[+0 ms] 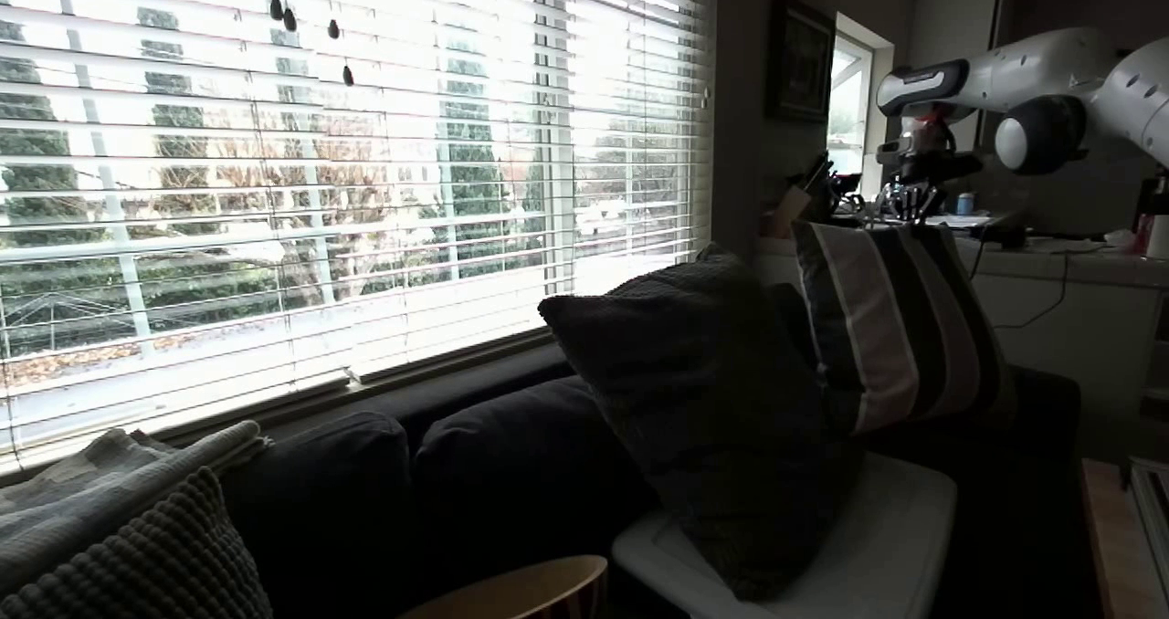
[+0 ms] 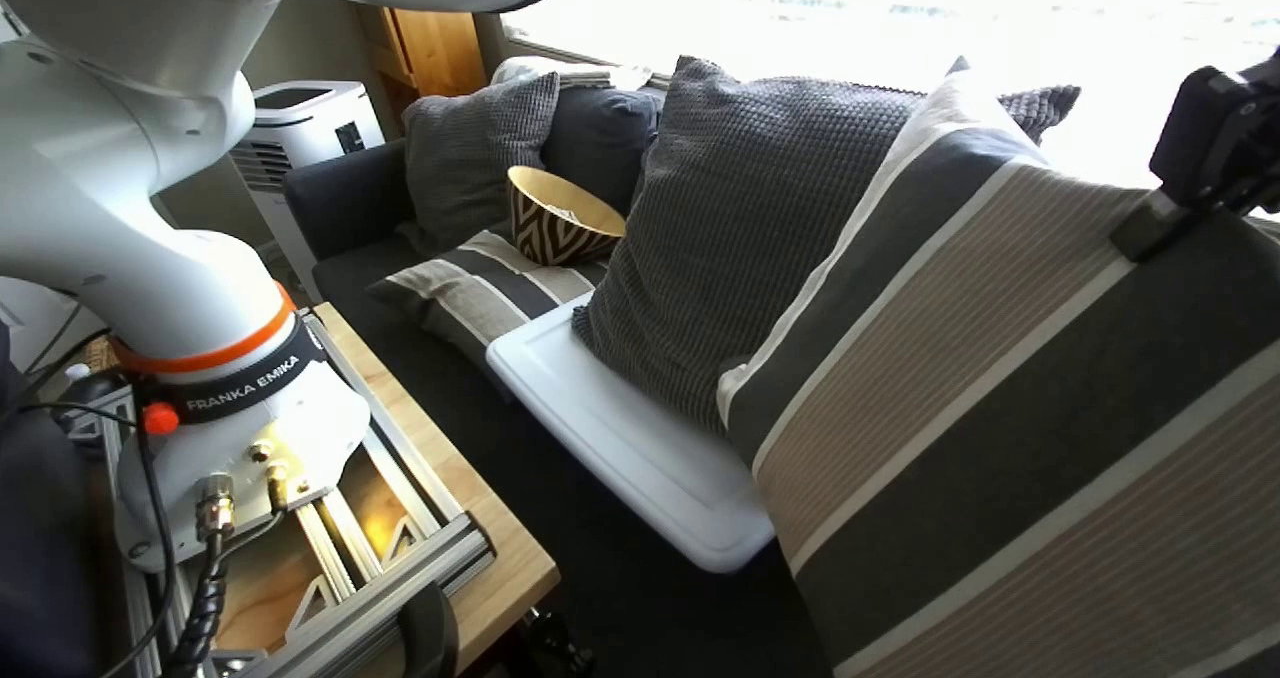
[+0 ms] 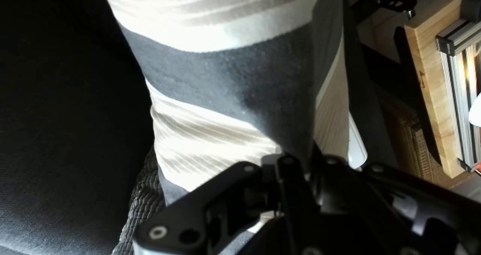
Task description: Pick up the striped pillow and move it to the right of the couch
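The striped pillow point(image 1: 872, 327) hangs upright at the right end of the couch point(image 1: 521, 445) in an exterior view. In an exterior view the same pillow point(image 2: 960, 378) fills the right side, in front of a textured dark cushion. My gripper point(image 1: 913, 213) is above it, and its fingertips also show in an exterior view point(image 2: 1145, 228). In the wrist view the gripper point(image 3: 306, 159) is shut on the pillow's gathered top edge, and the pillow point(image 3: 225, 74) spreads out below. The couch seat point(image 2: 365, 283) is dark. I cannot tell whether the pillow's lower edge touches the couch.
The textured dark cushion point(image 2: 750, 208) leans on a white plastic lid point(image 2: 640, 468) beside the held pillow. Another striped cushion point(image 2: 475, 298) lies flat with a patterned bowl point(image 2: 550, 228) by it. A window with blinds point(image 1: 365, 190) runs behind the couch. A counter point(image 1: 1050, 258) stands behind the pillow.
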`<state>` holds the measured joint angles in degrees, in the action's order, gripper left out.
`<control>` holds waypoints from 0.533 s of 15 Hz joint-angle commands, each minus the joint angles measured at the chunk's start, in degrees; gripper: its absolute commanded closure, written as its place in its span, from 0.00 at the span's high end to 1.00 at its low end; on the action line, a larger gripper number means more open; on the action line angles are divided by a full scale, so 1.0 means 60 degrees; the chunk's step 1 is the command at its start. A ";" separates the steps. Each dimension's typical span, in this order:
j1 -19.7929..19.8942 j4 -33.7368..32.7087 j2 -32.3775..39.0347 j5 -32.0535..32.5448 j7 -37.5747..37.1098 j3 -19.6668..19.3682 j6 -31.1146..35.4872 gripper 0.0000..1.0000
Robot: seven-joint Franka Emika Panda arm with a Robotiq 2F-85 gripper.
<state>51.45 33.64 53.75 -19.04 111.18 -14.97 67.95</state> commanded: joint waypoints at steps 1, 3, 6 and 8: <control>0.0000 -0.0001 0.0003 0.0000 -0.0001 0.0001 0.0000 0.08; 0.0004 -0.0149 0.0176 0.0034 0.0012 -0.0026 0.0295 0.02; 0.0065 -0.0476 0.0673 0.0022 0.0064 -0.0003 0.0856 0.02; 0.0059 -0.0581 0.0991 -0.0010 0.0020 0.0028 0.1319 0.02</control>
<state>51.43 33.66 56.79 -19.04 111.44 -14.98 73.35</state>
